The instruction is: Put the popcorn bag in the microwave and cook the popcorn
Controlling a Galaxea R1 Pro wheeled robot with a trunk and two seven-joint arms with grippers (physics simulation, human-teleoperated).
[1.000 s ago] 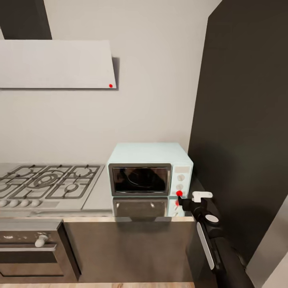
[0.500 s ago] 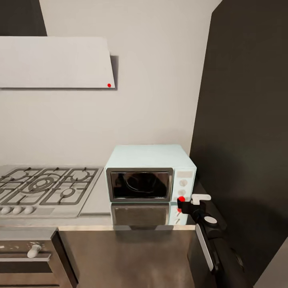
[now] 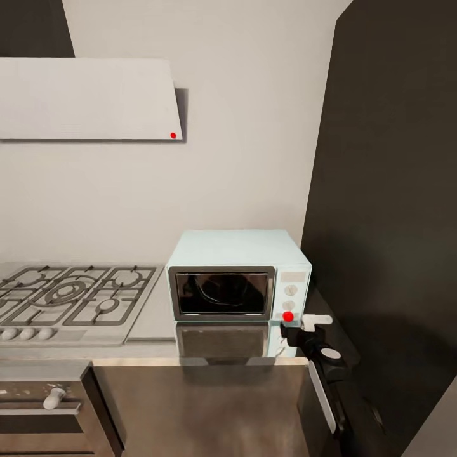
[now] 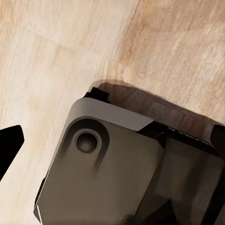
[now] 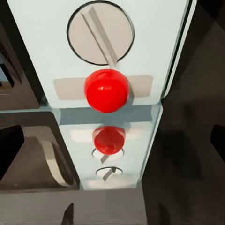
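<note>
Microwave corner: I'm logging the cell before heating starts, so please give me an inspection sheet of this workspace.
Surface: glossy grey countertop, mirrors the microwave front.
Job's things: mint-blue microwave, door shut; red dot below a knob. Popcorn bag: not made out through the dark glass.
Clutter: nothing seen.
Grippers: right tool at the red dot, jaws cannot be judged; left tool over wood floor, state unclear.
Cables: nothing seen.
Surroundings: gas hob, range hood, dark cabinet, built-in oven.
</note>
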